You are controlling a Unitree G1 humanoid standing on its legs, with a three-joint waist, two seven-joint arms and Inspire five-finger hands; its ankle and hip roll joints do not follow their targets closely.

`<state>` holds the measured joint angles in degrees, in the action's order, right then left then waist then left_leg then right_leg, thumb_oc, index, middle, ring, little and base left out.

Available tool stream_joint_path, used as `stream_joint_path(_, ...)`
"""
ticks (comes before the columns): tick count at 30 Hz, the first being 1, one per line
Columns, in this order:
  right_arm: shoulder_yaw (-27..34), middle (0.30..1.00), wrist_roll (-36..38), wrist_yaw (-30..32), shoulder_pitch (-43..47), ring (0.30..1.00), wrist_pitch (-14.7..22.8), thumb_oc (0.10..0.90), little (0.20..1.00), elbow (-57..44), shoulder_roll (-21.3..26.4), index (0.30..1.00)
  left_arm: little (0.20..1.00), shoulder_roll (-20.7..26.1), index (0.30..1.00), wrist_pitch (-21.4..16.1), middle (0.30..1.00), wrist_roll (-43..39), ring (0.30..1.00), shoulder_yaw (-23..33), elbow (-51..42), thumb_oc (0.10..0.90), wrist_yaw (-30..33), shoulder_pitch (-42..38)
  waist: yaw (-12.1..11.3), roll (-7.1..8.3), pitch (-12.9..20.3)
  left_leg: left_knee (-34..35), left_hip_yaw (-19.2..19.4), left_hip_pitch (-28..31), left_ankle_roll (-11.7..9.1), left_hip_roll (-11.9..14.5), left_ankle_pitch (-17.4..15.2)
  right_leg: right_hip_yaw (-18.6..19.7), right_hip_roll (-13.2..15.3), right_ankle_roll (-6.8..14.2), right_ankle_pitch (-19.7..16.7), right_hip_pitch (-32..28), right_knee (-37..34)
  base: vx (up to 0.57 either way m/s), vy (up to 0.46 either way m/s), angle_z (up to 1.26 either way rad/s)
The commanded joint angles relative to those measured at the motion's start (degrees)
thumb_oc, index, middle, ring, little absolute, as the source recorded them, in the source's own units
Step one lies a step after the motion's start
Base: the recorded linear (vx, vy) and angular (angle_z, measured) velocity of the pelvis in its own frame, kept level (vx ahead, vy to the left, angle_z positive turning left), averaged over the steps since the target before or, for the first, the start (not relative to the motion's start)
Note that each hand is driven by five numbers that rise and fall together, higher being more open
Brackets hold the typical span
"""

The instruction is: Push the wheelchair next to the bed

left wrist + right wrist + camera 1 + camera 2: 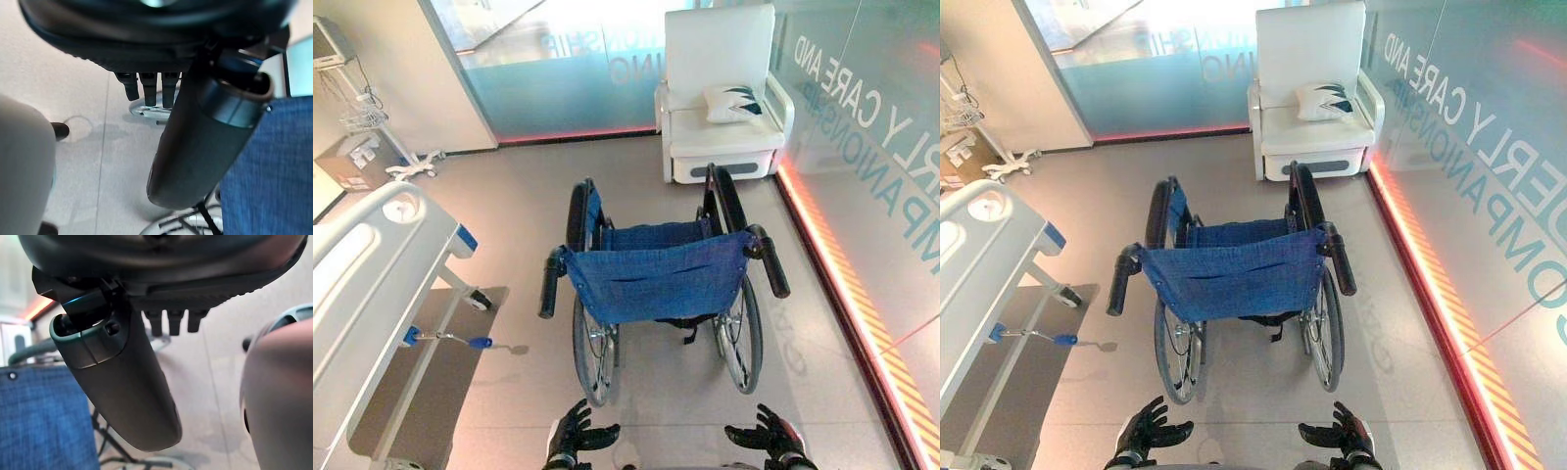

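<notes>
Facing the back of a wheelchair [658, 264] parked mid-floor, well apart from the bed [372, 264] along the left side. Blue backrest cloth [1229, 279] slung between two black grips, the left push handle [550, 284] and the right push handle [771, 259], both pointing back this way, both ungrasped.

Low at the near edge, the left hand [576, 436] and the right hand [769, 441], level with each other, one on each side behind the rear wheels. Fingers spread and only loosely bent, holding nothing, touching nothing. Well short of the handles.

From the left wrist: thumb [195, 147] jutting forward, fingers [149, 90] in a short row beyond it, the blue cloth close alongside. From the right wrist, much the same: thumb [132, 391] out, fingers [171, 320] relaxed, nothing pinched between them.

Beyond the wheelchair, against the far glass wall [558, 78], a white armchair [720, 59] with a cushion [734, 103] on its seat. At the foot of the bed, a blue-tipped crank [460, 340] sticking out over the floor [529, 196].
</notes>
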<state>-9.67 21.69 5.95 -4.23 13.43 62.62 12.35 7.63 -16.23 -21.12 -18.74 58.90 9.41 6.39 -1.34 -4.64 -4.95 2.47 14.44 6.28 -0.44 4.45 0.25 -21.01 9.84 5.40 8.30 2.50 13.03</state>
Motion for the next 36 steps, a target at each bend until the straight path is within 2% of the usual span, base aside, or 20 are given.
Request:
stream_joint_path(1, -1.97, 0.9, -2.76, 2.76, 4.35, 0.9, 4.25, 0.8, 0.9, -1.22, -1.14, 0.9, 0.9, 0.87, 0.9, -5.37, 0.9, 1.89, 0.9, 0.89, -2.78, 0.8, 0.56, -2.54, 0.26, 2.51, -1.89, 0.23, -0.43, 1.76, -1.23, -2.22, -2.7, -1.35, -0.65, 1.5, -6.81, -9.07, -11.9, 0.0, 0.0, 0.0)
stream_joint_path(4, -2.05, 0.9, -2.06, 2.99, 4.73, 0.9, 3.42, 0.8, 0.9, -0.37, -1.56, 0.9, 0.9, 0.8, 0.9, -3.94, 0.9, -1.99, 0.9, 1.38, -2.3, 0.8, -1.25, -2.86, 0.17, 2.65, -1.56, 0.42, -0.67, 1.99, -1.21, -2.31, -2.69, -1.1, -0.9, 1.29, -6.57, -9.48, -12.17, 0.01, -0.004, -0.01)
stream_joint_path(9, -2.05, 0.9, -4.53, 7.27, 4.69, 0.9, 4.37, 0.8, 0.9, 0.02, -1.45, 0.9, 0.9, 0.65, 0.9, -3.08, 0.9, -0.06, 0.9, 1.35, -1.68, 0.8, -1.75, -2.73, -0.32, 2.84, -1.18, 0.5, -1.06, 1.76, -1.16, -2.28, -2.53, -1.32, -1.11, 1.2, -6.69, -9.64, -12.53, 0.0, 0.0, 0.0)
stream_joint_path(11, -2.51, 0.9, -7.16, 10.48, 4.61, 0.9, 4.6, 0.8, 0.9, -0.29, -1.24, 0.9, 0.9, 0.76, 0.9, -2.82, 0.9, -0.28, 0.9, 1.44, -1.59, 0.8, -1.96, -2.64, -0.4, 2.84, -1.49, 0.62, -1.08, 2.15, -1.2, -2.24, -2.54, -1.35, -1.15, 1.23, -6.59, -10.04, -12.58, 0.0, 0.0, 0.0)
stream_joint_path(15, -2.47, 0.9, -5.64, 16.09, 4.72, 0.9, 6.25, 0.8, 0.9, -4.07, -0.46, 0.9, 0.9, 0.96, 0.9, -2.7, 0.9, -2.53, 0.9, 2.16, -2.53, 0.8, -1.28, -2.25, -0.25, 2.63, -1.81, 0.68, -1.16, 1.99, -1.34, -2.15, -2.35, -1.25, -1.11, 1.35, -6.84, -9.67, -12.56, 0.0, 0.0, 0.0)
stream_joint_path(18, -2.43, 0.9, -6.27, 14.91, 4.52, 0.9, 5.8, 0.8, 0.9, -7.13, 0.29, 0.9, 0.9, 1.32, 0.9, -2.83, 0.9, -3.79, 0.9, 3.25, -4.47, 0.8, -0.9, -2.14, -0.12, 2.48, -1.8, 0.85, -1.03, 1.96, -1.33, -2.06, -2.27, -1.14, -1.15, 1.24, -6.81, -9.5, -12.61, 0.0, 0.0, 0.0)
stream_joint_path(22, -0.48, 0.9, -1.52, 11.46, 4.94, 0.9, 5.03, 0.8, 0.9, -8.8, 1.63, 0.9, 0.9, 3.11, 0.9, -3.68, 0.9, -1.25, 0.9, 4.19, -6.96, 0.8, -1.79, -2.57, -0.32, 2.55, -1.86, 1.14, -1.08, 2.58, -1.54, -1.94, -2.12, -1.08, -1.32, 1.2, -6.85, -10.19, -12.9, 0.0, -0.008, 0.0)
stream_joint_path(23, 0.12, 0.9, -1.01, 10.9, 5.26, 0.9, 5.96, 0.8, 0.9, -9.4, 2.16, 0.9, 0.9, 3.83, 0.9, -3.64, 0.9, -1.6, 0.9, 4.48, -7.93, 0.8, -1.43, -2.74, -0.38, 2.56, -1.81, 1.21, -1.05, 2.73, -1.56, -1.89, -2.1, -1.07, -1.39, 1.18, -6.86, -10.36, -13.03, 0.0, 0.0, 0.0)
stream_joint_path(28, 2.61, 0.9, 0.84, 10.48, 6.4, 0.9, 6.36, 0.8, 0.9, -12.91, 4.91, 0.9, 0.9, 7.0, 0.9, -2.09, 0.9, -0.9, 0.9, 7.0, -9.4, 0.8, -0.28, -3.69, -0.47, 2.59, -1.0, 1.35, -1.0, 2.68, -1.68, -1.77, -1.86, -0.97, -1.51, 1.08, -6.88, -10.22, -13.09, 0.0, 0.0, 0.0)
stream_joint_path(32, 6.89, 0.9, 4.88, 10.27, 8.28, 0.9, 7.33, 0.8, 0.9, -12.45, 7.74, 0.9, 0.9, 9.54, 0.9, -2.0, 0.9, -5.57, 0.9, 11.0, -8.17, 0.8, 0.61, -4.22, -0.78, 2.78, -0.77, 1.44, -1.0, 3.33, -1.68, -1.7, -1.9, -0.91, -1.67, 1.05, -6.73, -11.2, -13.61, 0.01, -0.005, 0.01)
stream_joint_path(34, 10.3, 0.9, 6.9, 9.9, 9.89, 0.9, 6.72, 0.8, 0.9, -15.61, 12.28, 0.9, 0.9, 11.38, 0.9, -3.79, 0.9, -11.84, 0.9, 15.82, -10.9, 0.8, 1.78, -4.94, -1.09, 2.91, -0.56, 1.52, -1.42, 3.49, -1.72, -1.69, -1.96, -0.76, -1.7, 0.93, -6.71, -11.52, -13.92, 0.04, -0.003, 0.02)
stream_joint_path(36, 12.25, 0.9, 8.95, 9.22, 11.01, 0.9, 5.52, 0.8, 0.9, -18.24, 15.15, 0.9, 0.9, 13.2, 0.9, -5.45, 0.9, -12.14, 0.9, 18.33, -14.19, 0.8, 4.0, -5.56, -1.29, 3.06, -0.41, 1.48, -1.42, 3.42, -1.83, -1.62, -1.99, -0.81, -1.63, 0.89, -6.61, -11.55, -13.97, 0.0, -0.001, 0.06)
